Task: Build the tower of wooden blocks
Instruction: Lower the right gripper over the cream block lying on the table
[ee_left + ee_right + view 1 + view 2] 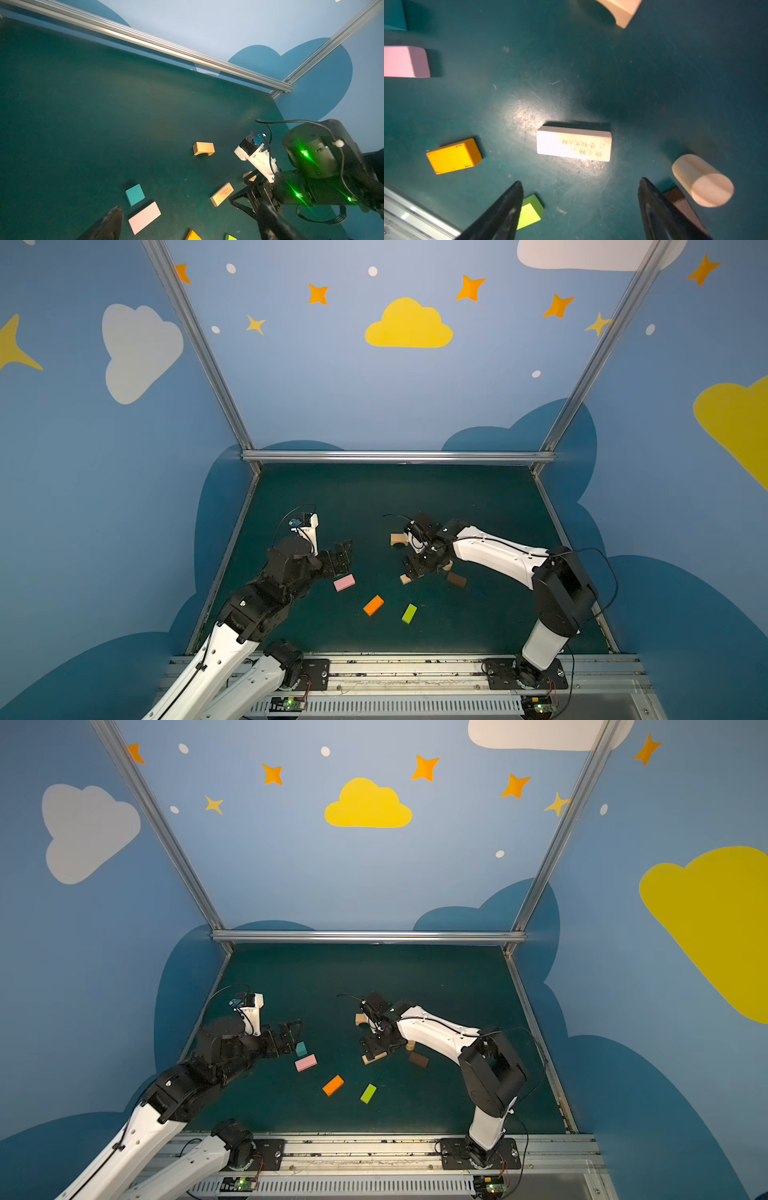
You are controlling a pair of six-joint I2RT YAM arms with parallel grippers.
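Note:
No tower stands; the blocks lie scattered flat on the green mat (478, 506). My right gripper (580, 181) hovers open just above the tan plank (574, 143), with nothing between its fingers. Around it lie the tan cylinder (702, 179), dark brown brick (457, 579) and tan arch (398, 539). My left gripper (189, 206) is open and empty, beside the teal cube (301, 1048) and pink brick (344, 583). The orange brick (373, 605) and lime green brick (409, 613) lie nearer the front.
Aluminium rails (399, 456) and blue walls bound the mat at the back and sides. The arm bases sit on a metal rail (407, 668) along the front edge.

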